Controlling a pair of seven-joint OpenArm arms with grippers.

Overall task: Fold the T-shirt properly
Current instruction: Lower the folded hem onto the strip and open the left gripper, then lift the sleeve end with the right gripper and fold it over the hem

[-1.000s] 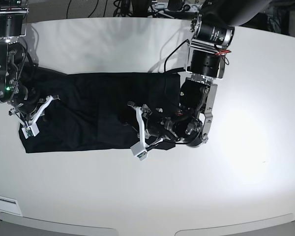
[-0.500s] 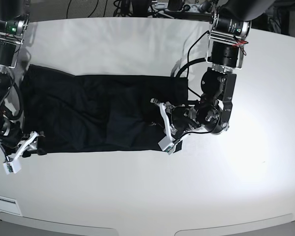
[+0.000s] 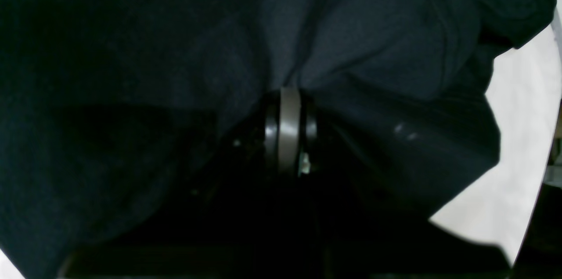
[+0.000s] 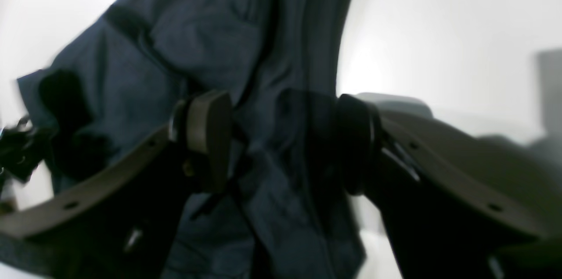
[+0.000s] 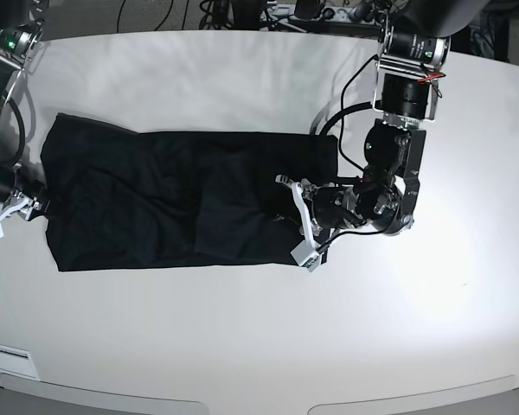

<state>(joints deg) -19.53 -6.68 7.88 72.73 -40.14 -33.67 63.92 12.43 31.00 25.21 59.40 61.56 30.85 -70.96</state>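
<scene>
Left wrist: my left gripper [image 3: 287,94] is clamped on the shirt [image 3: 351,42], cloth bunching at the tips. Right wrist: my right gripper [image 4: 281,138] is spread wide, cloth between its pads. Base: shirt flat on the table [image 5: 242,346], right gripper at its edge.

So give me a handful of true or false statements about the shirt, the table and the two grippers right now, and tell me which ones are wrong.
1. The T-shirt is black. True.
2. The shirt lies rolled into a tight ball. False: it lies spread out in a long strip on the white table.
3. The left gripper is shut on the shirt. True: cloth bunches into its closed fingers.
4. The right gripper is clamped shut. False: its fingers stand wide apart, with the shirt behind them.
5. The table is dark wood. False: it is white.
</scene>
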